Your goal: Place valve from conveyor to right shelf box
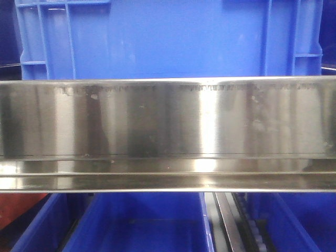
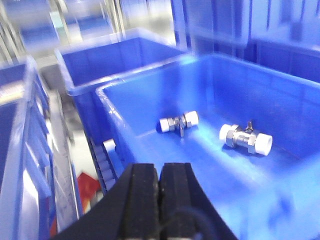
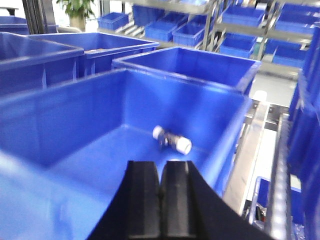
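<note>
Left gripper (image 2: 159,186): pads pressed together, holding nothing, above a blue box (image 2: 300,100) with two valves (image 2: 178,122)
Right gripper (image 3: 160,192): likewise closed and empty, over another box (image 3: 60,115) with one valve (image 3: 171,139)
Shelf rail (image 1: 168,131): blocks the front view

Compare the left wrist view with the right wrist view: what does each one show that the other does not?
Only the left wrist view shows two valves lying apart on the floor of a blue box. Only the right wrist view shows a single valve in its blue box, plus far shelving with small blue bins and a potted plant. Both show shut black fingers holding nothing above an open box.
</note>
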You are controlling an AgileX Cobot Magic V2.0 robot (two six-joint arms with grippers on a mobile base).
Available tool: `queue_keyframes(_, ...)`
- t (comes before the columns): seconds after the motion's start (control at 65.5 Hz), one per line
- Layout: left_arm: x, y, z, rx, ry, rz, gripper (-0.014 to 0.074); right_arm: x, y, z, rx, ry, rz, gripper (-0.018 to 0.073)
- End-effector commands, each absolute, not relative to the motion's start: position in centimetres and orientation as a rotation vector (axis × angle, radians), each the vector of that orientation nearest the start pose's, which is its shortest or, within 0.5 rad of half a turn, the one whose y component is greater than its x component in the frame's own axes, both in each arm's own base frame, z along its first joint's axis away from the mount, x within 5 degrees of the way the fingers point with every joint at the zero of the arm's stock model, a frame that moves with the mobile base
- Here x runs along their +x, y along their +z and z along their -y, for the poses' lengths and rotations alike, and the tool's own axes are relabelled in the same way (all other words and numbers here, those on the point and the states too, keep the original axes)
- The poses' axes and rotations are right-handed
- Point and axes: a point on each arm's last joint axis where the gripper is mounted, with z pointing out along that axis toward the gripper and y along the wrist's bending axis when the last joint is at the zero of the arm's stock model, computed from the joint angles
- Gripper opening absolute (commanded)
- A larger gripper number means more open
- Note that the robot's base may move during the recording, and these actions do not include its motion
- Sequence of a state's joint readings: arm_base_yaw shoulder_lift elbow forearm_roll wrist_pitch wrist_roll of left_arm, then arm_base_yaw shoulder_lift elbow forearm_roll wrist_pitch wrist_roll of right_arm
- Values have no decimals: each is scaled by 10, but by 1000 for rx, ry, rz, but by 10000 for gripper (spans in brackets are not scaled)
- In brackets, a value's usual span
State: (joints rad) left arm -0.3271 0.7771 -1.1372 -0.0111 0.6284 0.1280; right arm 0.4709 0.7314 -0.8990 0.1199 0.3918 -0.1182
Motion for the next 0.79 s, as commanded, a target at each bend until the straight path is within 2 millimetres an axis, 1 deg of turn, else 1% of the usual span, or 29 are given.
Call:
queue_keyframes(0.0,108,433,36,364,-166,-1645,-111,109,395,-59,-434,369,-1614,-158)
queue_keyframes(0.107,88,391,30,340,-186,-1583,-111,95,363,-52,-442,365,-1646,-158)
queue_keyframes(0.122,83,387,29,336,-187,-1565,-111,93,360,-51,-441,365,-1645,-158)
queue_keyframes(0.214,70,359,24,316,-192,-1491,-111,85,335,-47,-447,362,-1671,-158)
queue_keyframes(0.29,65,331,22,304,-197,-1460,-111,81,319,-45,-445,360,-1672,-158)
queue_keyframes(0.397,60,309,20,292,-207,-1444,-111,79,304,-43,-441,358,-1672,-158)
queue_keyframes(0.443,58,302,20,292,-208,-1448,-111,80,298,-43,-443,356,-1682,-158)
queue_keyframes(0.535,58,293,20,296,-207,-1464,-111,80,296,-44,-444,355,-1688,-158)
queue_keyframes(0.779,58,293,20,295,-207,-1462,-111,80,297,-44,-442,356,-1683,-158)
